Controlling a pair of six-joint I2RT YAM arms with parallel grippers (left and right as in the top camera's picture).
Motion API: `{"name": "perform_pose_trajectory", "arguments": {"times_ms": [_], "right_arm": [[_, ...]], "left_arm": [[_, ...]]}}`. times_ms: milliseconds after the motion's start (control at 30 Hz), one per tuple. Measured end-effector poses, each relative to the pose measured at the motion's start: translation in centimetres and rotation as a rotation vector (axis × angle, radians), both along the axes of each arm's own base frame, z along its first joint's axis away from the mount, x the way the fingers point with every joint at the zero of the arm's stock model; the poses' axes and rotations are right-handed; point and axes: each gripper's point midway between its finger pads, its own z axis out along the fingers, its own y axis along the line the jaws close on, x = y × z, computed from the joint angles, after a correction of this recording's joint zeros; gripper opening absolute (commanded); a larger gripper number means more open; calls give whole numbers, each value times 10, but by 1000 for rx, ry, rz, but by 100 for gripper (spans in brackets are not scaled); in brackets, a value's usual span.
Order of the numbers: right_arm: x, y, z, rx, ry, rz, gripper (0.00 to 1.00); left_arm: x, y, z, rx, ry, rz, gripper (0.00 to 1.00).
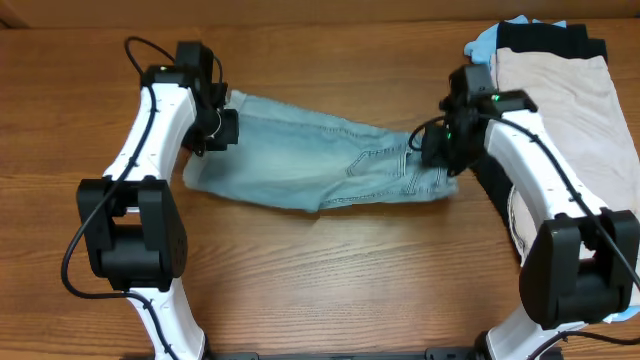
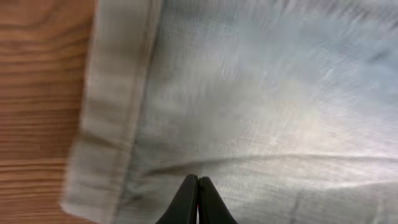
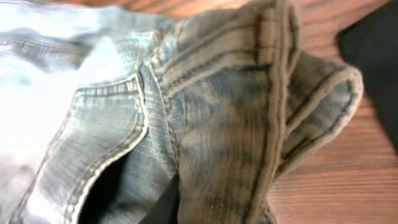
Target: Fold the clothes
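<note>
Lying stretched across the middle of the wooden table (image 1: 320, 270), the denim shorts (image 1: 320, 160) run from the left arm to the right arm, pale blue and a little rumpled; the cuffed hem (image 2: 109, 124) is at the left end and the waistband (image 3: 249, 93) at the right end. The left gripper (image 2: 198, 190) sits near the middle of the shorts' left end, just inside the cuff; its fingers are clenched tight, their tips meeting at a crease in the denim with a pinch of cloth between them. The right gripper (image 1: 435, 150) is at the waistband end; in the right wrist view the waistband is bunched and humped up over one dark finger (image 3: 168, 202), so it is grasping the shorts there, though the second finger is hidden under the cloth. A stitched patch pocket (image 3: 106, 130) lies just left of that bunch. At the far right of the table rests a pile of other clothes, well apart from the shorts: a beige garment (image 1: 570, 100) on top, a black garment (image 1: 550, 40) showing at its far edge, and a sky-blue garment (image 1: 485, 42) peeping out at the far left corner of the pile.
</note>
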Motion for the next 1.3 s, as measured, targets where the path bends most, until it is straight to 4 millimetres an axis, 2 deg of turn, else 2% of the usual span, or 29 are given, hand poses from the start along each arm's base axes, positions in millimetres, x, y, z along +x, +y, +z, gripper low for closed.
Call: {"name": "perform_pose_trajectory", "arguments": {"times_ms": [133,200,367,500,633,933,1067,1133,1200,1300], "right_arm": [[7,2,29,-2,-33,58,4],[8,2,34,-5,-41,76,4],[1,1,33,-11,-14,97,4],[2,1,33,-12,-21,102,4],[4,0,33,-11,-27,103,4],[5,-3,34,-8,-31,98,4],[7,-3,34,-7,-37,101,4],[9,-3,34,-9,-48,100,4],[13,-3,35,-8,-65,100,4],[17,-3,36,-10,-80,103,4]], "left_arm": [[-4,-6,6,-37,15,-6,4],[-5,-10,7,-60,18,-8,4],[-11,-24,9,-141,45,-18,4],[-25,-33,11,-194,101,-17,4],[-36,-36,12,-215,149,-13,4],[-39,-37,18,-225,152,16,4],[-28,-38,35,-234,68,20,4],[-15,-40,41,-245,3,19,4],[0,-41,39,-253,-65,13,4],[6,-45,23,-279,-103,7,4]]}}
